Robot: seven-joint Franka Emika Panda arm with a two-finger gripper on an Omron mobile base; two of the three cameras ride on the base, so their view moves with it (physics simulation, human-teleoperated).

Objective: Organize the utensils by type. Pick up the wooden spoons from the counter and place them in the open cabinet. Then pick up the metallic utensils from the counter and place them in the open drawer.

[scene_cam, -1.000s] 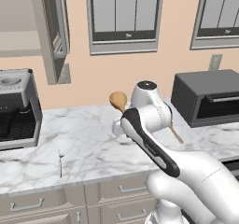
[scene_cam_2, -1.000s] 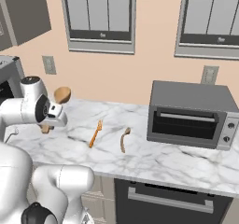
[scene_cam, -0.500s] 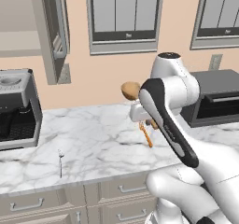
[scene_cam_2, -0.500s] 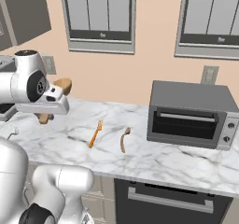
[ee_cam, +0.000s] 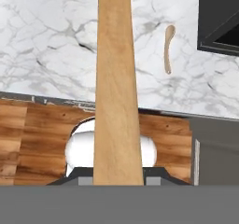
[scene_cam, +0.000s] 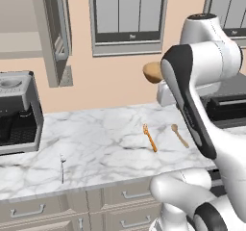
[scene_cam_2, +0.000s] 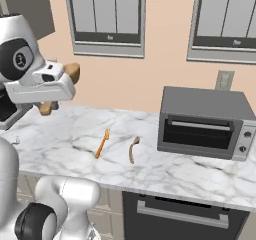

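Observation:
My gripper [scene_cam_2: 49, 90] is shut on the large wooden spoon, held high above the counter [scene_cam: 101, 129]. Its round bowl [scene_cam: 152, 72] sticks out beside my wrist, and its handle [ee_cam: 116, 78] runs up the middle of the hand view, between the fingertips. The smaller wooden spoon [scene_cam: 179, 135] lies on the marble, with the orange fork [scene_cam: 150, 137] just to its left. The thin silver utensil [scene_cam: 62, 166] lies near the front edge at the left. At the upper left hangs the cabinet [scene_cam: 54, 32] with its door open and a pale shelf inside. The open drawer is out of view.
A coffee machine [scene_cam: 14, 112] stands at the counter's left end. A grey toaster oven [scene_cam_2: 205, 121] sits at the right end, above a built-in oven [scene_cam_2: 175, 214]. Shut drawer fronts [scene_cam: 129, 195] run under the worktop. Windows line the back wall.
The arm has risen and swung to the right in the left base view, carrying the large wooden spoon higher above the counter. The utensils on the marble have not moved.

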